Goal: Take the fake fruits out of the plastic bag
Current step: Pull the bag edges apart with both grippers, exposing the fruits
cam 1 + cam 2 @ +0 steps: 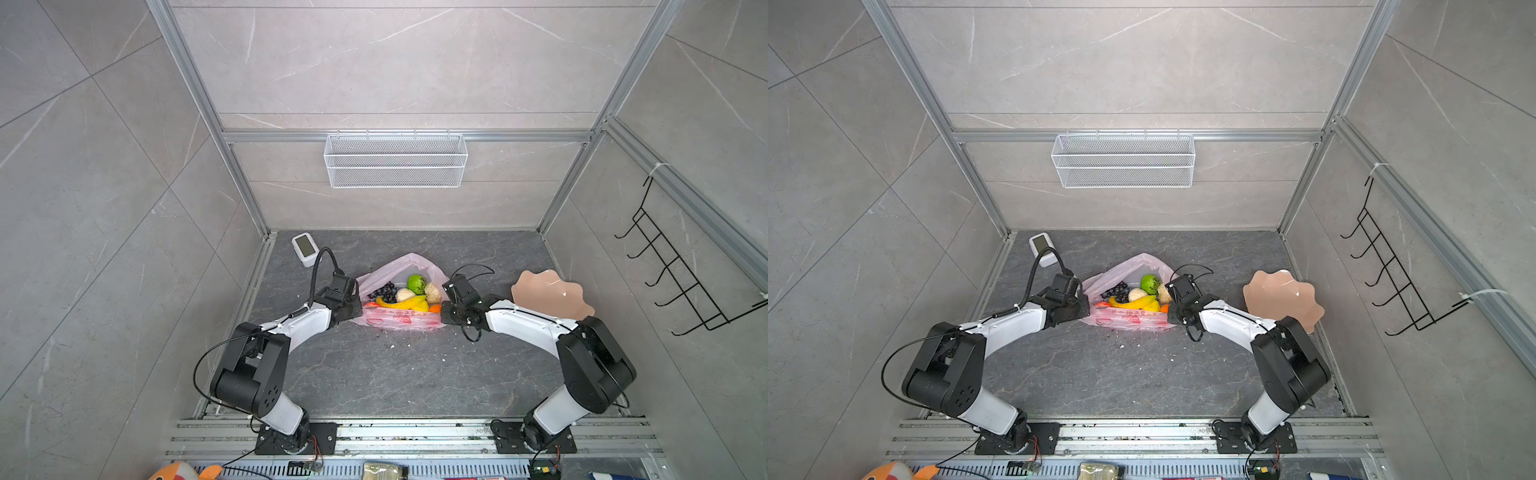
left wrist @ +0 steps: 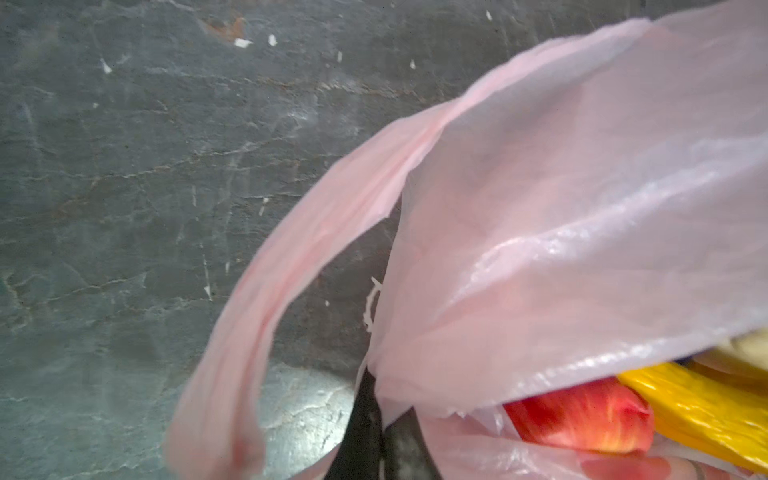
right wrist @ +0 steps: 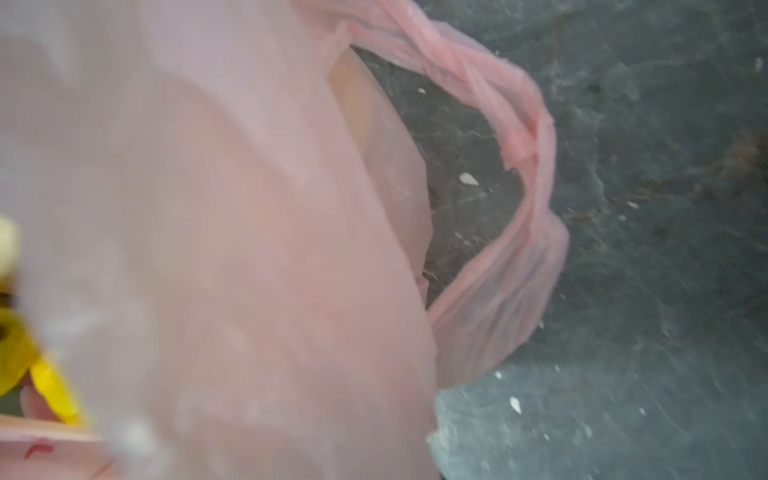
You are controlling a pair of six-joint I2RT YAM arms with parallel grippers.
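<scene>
The pink plastic bag (image 1: 399,322) lies open at mid-table in both top views. Inside it the fake fruits show: dark grapes (image 1: 384,291), a green piece (image 1: 416,284), two beige pieces (image 1: 433,293), a yellow banana (image 1: 405,304), a red one (image 1: 371,304) and an orange one (image 1: 435,308). My left gripper (image 1: 358,299) sits at the bag's left edge. In the left wrist view its dark fingers (image 2: 365,432) are pressed together on the bag film, beside the red fruit (image 2: 582,419). My right gripper (image 1: 445,309) is at the bag's right edge. Bag film (image 3: 228,249) hides its fingers in the right wrist view.
A peach scalloped plate (image 1: 548,297) lies right of the bag, behind the right arm. A small white device (image 1: 306,248) sits at the back left corner. A wire basket (image 1: 395,160) hangs on the back wall and a black hook rack (image 1: 681,266) on the right wall.
</scene>
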